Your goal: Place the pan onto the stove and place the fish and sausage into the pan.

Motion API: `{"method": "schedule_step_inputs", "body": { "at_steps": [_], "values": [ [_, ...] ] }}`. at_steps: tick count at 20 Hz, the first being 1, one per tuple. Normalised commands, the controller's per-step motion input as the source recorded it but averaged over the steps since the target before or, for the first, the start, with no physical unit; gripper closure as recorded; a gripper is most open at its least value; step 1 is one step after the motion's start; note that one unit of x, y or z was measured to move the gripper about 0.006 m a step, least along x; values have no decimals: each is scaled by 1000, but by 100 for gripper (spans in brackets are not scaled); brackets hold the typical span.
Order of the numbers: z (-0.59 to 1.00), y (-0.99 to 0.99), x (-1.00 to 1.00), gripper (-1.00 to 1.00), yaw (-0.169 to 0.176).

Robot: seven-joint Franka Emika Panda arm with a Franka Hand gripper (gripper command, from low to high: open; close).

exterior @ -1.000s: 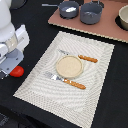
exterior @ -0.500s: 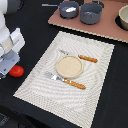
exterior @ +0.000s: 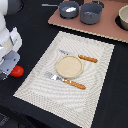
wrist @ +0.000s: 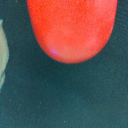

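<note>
The red sausage [exterior: 18, 71] lies on the dark table at the exterior view's left, just off the placemat's edge. It fills much of the wrist view [wrist: 70, 30], very close. My gripper [exterior: 13, 73] hangs right over it, and the white hand hides the fingers. No fingers show in the wrist view. The blue-grey pan [exterior: 68, 10] stands on the left end of the pinkish-brown stove [exterior: 102, 27], its thin handle pointing to the exterior view's left. The white fish [exterior: 70, 9] lies inside the pan.
A deeper grey pot [exterior: 91, 13] stands on the stove beside the pan. A striped placemat [exterior: 95, 90] holds a tan plate [exterior: 69, 66] and two pieces of orange-handled cutlery [exterior: 75, 84]. A dark burner [exterior: 123, 18] is at the stove's right end.
The arm has sunk slightly toward the sausage. The sausage, pan and fish have stayed where they were.
</note>
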Motion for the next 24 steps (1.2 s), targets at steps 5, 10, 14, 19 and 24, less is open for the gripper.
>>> {"method": "schedule_step_inputs", "body": {
  "at_steps": [5, 10, 14, 19, 24],
  "values": [
    [-18, -15, 303, -100, 40],
    [-81, -163, 202, -100, 44],
    [-194, -196, 92, -100, 24],
    [-215, -196, 0, -100, 26],
    [-96, -97, 0, 100, 19]
  ]
}}
